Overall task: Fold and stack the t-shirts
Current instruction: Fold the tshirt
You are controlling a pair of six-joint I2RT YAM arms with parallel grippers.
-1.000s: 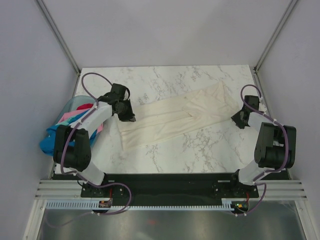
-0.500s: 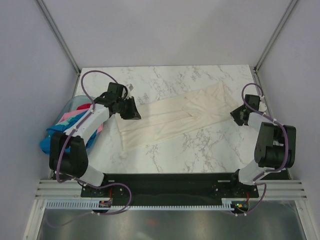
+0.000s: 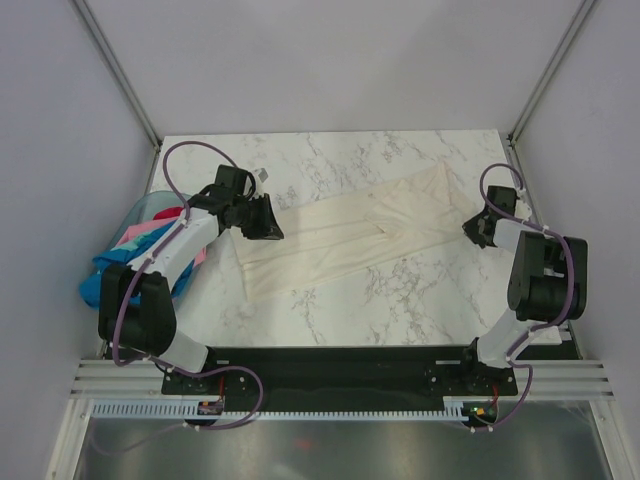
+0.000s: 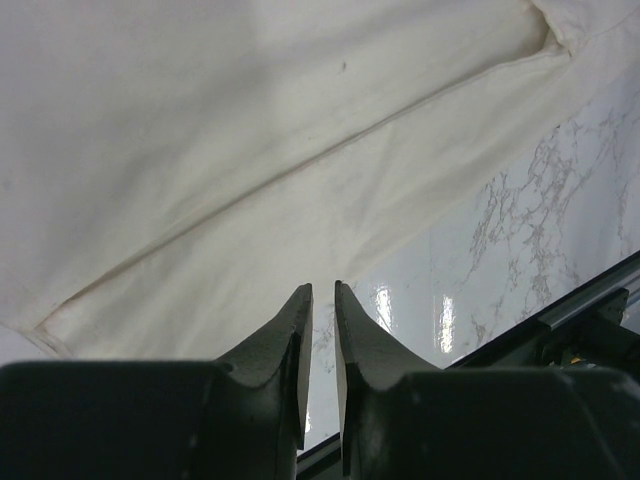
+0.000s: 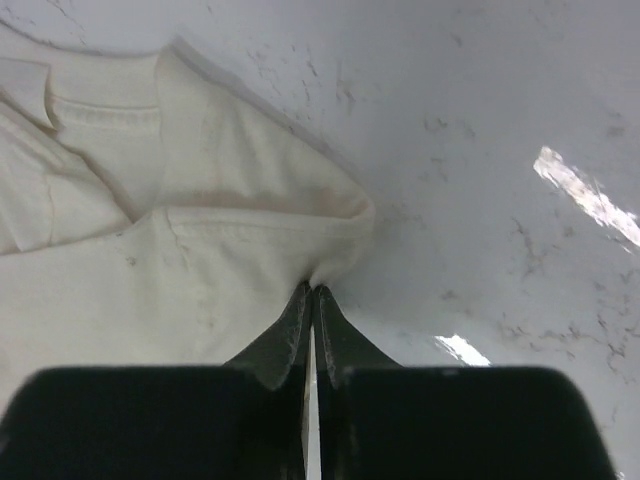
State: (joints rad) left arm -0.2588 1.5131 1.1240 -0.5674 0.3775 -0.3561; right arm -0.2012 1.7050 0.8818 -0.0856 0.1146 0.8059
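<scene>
Cameras in turn. From above, your cream shirt (image 3: 350,240) lies mid-frame, its long axis running lower left to upper right. The left gripper (image 3: 265,225) is over its left end and the right gripper (image 3: 472,228) at its right end. Left wrist: jaws a sliver apart, holding nothing, with cloth spread beyond them. Right wrist: jaws closed, apparently pinching the shirt's puckered edge at centre frame.

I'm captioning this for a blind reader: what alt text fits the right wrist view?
The right gripper, jaws shut, pinches the puckered edge of a cream shirt lying on a white marble table. The shirt fills the left of the view; bare table with glare spots fills the right.
</scene>
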